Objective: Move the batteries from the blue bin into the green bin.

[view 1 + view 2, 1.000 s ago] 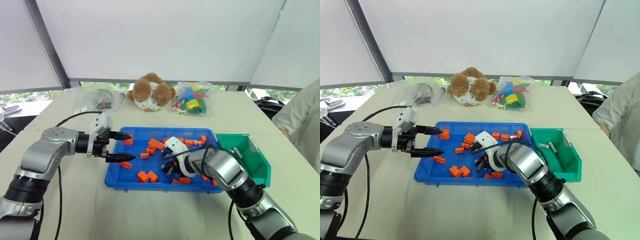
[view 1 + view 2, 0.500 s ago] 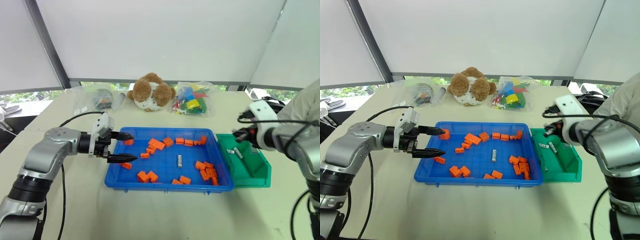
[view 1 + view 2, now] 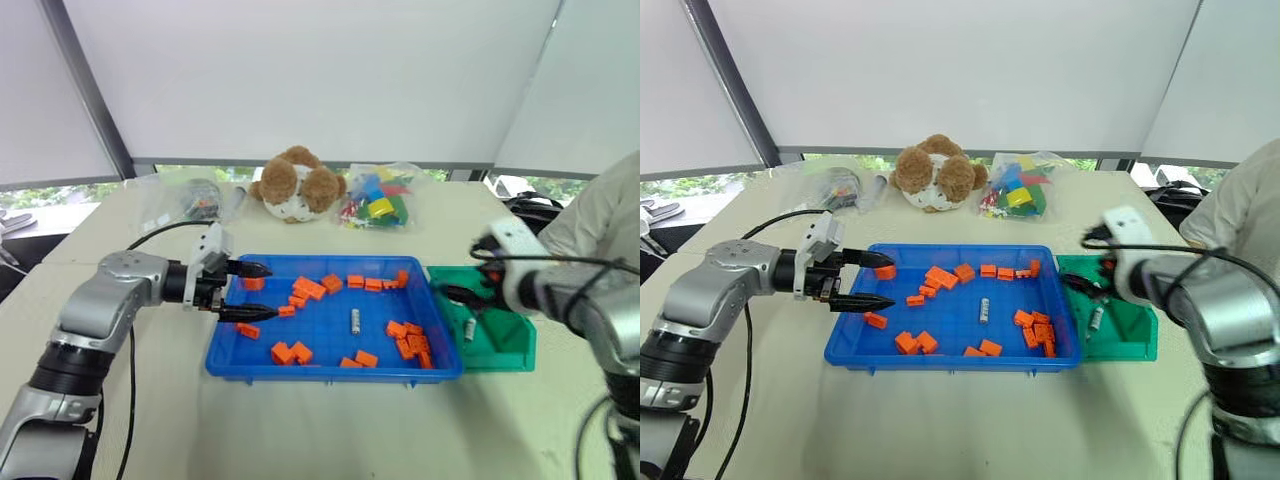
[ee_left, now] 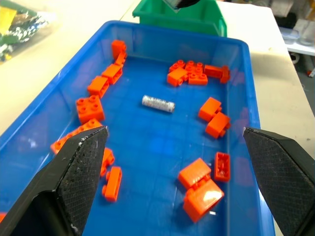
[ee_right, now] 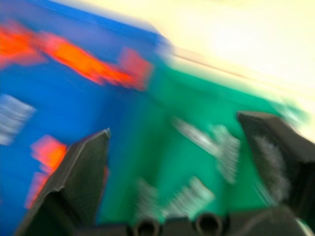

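Both fingers of the right gripper (image 5: 172,162) are spread wide with nothing between them, held over the green bin (image 3: 1127,335), where several batteries (image 5: 199,140) are seen lying on its floor. Spread apart and empty as well are the fingers of the left gripper (image 3: 252,291), poised over the left end of the blue bin (image 3: 300,368). One battery (image 4: 158,103) is left lying near the middle of the blue bin among scattered orange blocks (image 4: 90,108). Behind the bins, a plush bear (image 3: 296,184) and a bag of coloured blocks (image 3: 378,198) are set on the table (image 3: 300,430).
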Action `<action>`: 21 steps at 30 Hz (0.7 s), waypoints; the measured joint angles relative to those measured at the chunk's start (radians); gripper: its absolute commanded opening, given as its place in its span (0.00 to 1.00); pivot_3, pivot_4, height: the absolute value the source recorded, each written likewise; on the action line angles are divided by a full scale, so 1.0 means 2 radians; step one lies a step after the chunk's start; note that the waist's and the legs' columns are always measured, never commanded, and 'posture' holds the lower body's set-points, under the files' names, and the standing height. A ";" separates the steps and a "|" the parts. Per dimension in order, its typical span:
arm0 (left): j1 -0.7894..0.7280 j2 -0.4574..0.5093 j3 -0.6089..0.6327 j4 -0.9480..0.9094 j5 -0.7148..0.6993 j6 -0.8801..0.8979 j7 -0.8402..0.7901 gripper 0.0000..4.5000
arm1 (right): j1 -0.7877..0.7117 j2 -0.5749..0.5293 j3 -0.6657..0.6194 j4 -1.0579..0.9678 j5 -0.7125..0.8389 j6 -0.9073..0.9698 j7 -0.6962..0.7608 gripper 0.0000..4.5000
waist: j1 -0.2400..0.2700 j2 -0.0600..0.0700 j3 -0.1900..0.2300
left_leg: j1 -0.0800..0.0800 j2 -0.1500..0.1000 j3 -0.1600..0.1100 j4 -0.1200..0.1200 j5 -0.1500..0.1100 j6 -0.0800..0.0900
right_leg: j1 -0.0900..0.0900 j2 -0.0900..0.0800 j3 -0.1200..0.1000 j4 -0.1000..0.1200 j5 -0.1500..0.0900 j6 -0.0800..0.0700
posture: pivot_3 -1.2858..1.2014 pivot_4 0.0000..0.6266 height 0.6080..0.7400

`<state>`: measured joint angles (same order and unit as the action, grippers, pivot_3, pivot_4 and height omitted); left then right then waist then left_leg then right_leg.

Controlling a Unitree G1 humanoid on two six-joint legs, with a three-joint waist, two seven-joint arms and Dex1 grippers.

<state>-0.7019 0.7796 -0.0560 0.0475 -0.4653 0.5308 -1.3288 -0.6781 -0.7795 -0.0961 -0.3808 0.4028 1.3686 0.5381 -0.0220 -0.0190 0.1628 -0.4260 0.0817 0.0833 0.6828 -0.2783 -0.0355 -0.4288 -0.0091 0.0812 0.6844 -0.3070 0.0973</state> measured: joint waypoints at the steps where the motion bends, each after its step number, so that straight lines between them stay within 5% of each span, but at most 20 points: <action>1: -0.002 0.000 0.000 0.000 0.000 0.000 0.000 1.00 | -0.007 0.015 0.008 -0.005 0.004 0.006 -0.003 0.99 | 0.002 0.000 0.000 | 0.000 0.000 0.000 0.000 0.000 0.000 | 0.000 0.000 0.000 0.000 0.000 0.000 | 0.52 0.24 0.95; 9: 0.000 0.002 0.000 -0.004 0.001 0.001 0.003 1.00 | -0.012 0.197 0.097 0.022 -0.023 0.040 -0.107 0.99 | 0.005 0.000 0.000 | -0.001 0.000 0.000 0.000 0.000 0.000 | 0.000 -0.001 0.000 0.000 0.000 0.000 | 0.52 0.24 0.95; 21: 0.012 0.010 0.006 -0.017 -0.002 0.006 0.011 1.00 | 0.004 0.240 0.130 0.076 -0.065 0.031 -0.164 0.99 | 0.001 0.000 0.000 | -0.001 0.000 0.000 0.000 0.000 0.000 | 0.000 -0.001 0.000 0.000 0.000 0.000 | 0.52 0.24 0.95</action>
<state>-0.6772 0.7991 -0.0448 0.0137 -0.4692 0.5425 -1.3064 -0.6696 -0.2992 0.1646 -0.2290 0.2726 1.4301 0.2105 -0.0192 -0.0191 0.1627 -0.4274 0.0809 0.0833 0.6829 -0.2779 -0.0362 -0.4291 -0.0103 0.0803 0.6843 -0.3070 0.0973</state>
